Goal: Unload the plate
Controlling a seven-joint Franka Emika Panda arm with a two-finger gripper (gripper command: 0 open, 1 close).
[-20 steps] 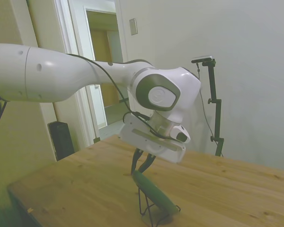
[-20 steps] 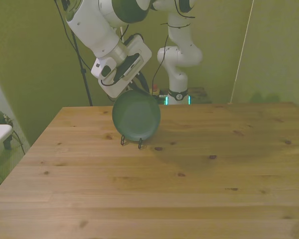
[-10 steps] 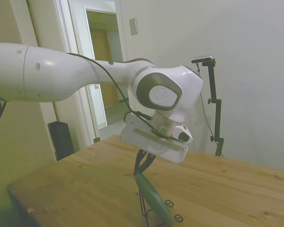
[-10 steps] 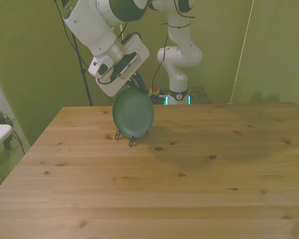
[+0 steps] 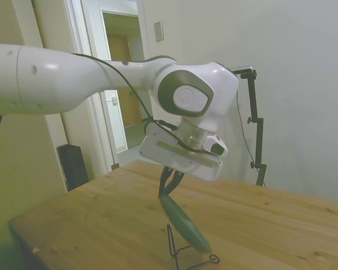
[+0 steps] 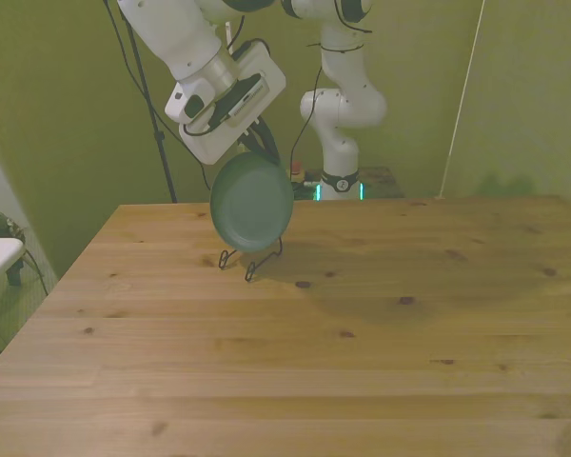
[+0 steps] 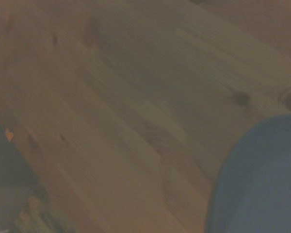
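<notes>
Green plate (image 6: 252, 203) pinched by its top rim in gripper (image 5: 168, 190), hanging tilted just above wire rack (image 5: 183, 256), barely clear.

Your side view looks low across the wooden table (image 5: 259, 216) toward a pale wall and doorway. Your front view sits higher, facing the length of the table (image 6: 362, 343). Both share the plate (image 5: 185, 223) and wire rack (image 6: 248, 263). Your wrist view looks down close, blurred, at boards and plate (image 7: 262, 184).

plate (image 6: 252, 202) above rack (image 6: 250, 264)
</notes>
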